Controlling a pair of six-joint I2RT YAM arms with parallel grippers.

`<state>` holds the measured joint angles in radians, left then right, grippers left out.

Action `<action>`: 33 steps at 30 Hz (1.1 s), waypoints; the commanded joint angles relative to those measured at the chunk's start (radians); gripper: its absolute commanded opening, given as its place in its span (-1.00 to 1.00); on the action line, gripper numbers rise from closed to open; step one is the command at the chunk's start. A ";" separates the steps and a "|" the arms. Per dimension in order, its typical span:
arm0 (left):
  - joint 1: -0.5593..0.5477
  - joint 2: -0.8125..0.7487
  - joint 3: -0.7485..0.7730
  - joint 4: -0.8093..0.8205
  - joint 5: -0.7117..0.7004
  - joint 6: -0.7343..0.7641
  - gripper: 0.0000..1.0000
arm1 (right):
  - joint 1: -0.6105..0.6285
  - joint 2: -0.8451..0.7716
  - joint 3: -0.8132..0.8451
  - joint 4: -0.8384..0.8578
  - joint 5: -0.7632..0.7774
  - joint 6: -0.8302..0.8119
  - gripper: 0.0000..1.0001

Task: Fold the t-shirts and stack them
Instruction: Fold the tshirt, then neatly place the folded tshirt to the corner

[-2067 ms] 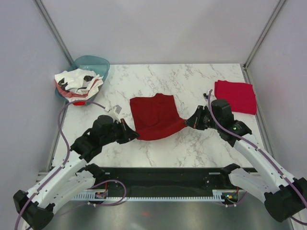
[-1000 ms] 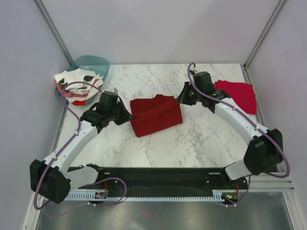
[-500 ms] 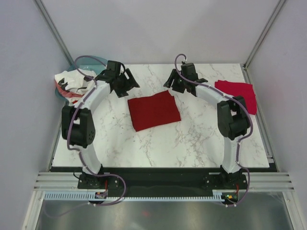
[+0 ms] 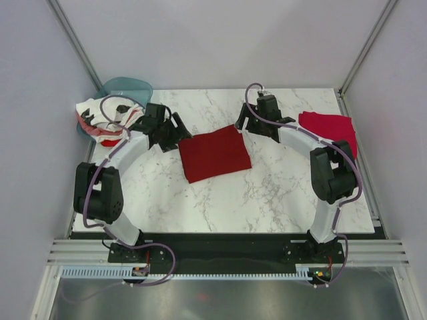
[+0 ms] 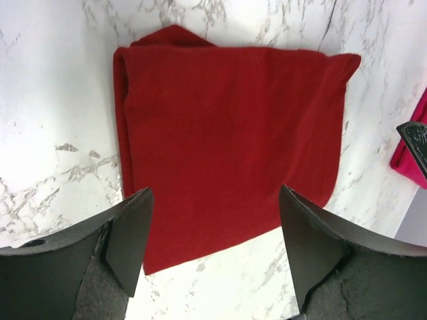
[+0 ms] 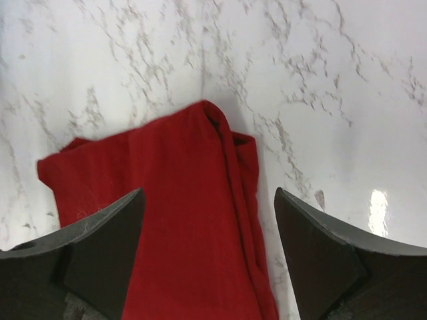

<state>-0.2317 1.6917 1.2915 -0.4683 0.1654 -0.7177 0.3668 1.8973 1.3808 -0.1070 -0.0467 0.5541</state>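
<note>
Far left, we're seeing a teal basin [image 4: 130,87] with a crumpled heap of white shirts [image 4: 100,115] spilling over its near rim, none folded yet.

Moving right, the left gripper [image 4: 175,130] is hovering by the far-left corner of the maroon shirt [image 4: 215,153]. Its jaws are spread wide and gripping nothing. In its wrist view the fingers [image 5: 130,233] are standing apart above the cloth with nothing pinched between them.

The maroon shirt is lying flat mid-table on the marble table [image 4: 267,193]. It is folded into a near-square, with a doubled edge showing along its far-right side in the right wrist view.

The right gripper [image 4: 240,123] is sitting by the shirt's far-right corner, also released and empty-handed. Neither gripper is touching the cloth.

Far right, a crimson-pink shirt [image 4: 337,125] is lying folded, well apart from the maroon one and partly behind the right arm.

The key relation is that the maroon shirt is lying between the two grippers and on the near side of both. Its slightly longer axis is running left to right, tilted so the right end sits farther back. Each gripper is lining up with one far corner.

We're judging the fold as not yet done. The likely next move is folding the maroon shirt smaller in place. A loose corner grip could be undoing the fold.
</note>
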 commanded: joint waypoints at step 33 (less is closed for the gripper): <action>-0.032 -0.221 -0.471 0.465 0.158 -0.035 0.56 | -0.034 -0.196 -0.278 -0.045 0.516 -0.178 0.49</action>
<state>-0.2581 1.5124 0.8307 -0.0483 0.2802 -0.7502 0.3347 1.6814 1.0313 -0.1551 0.3016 0.5171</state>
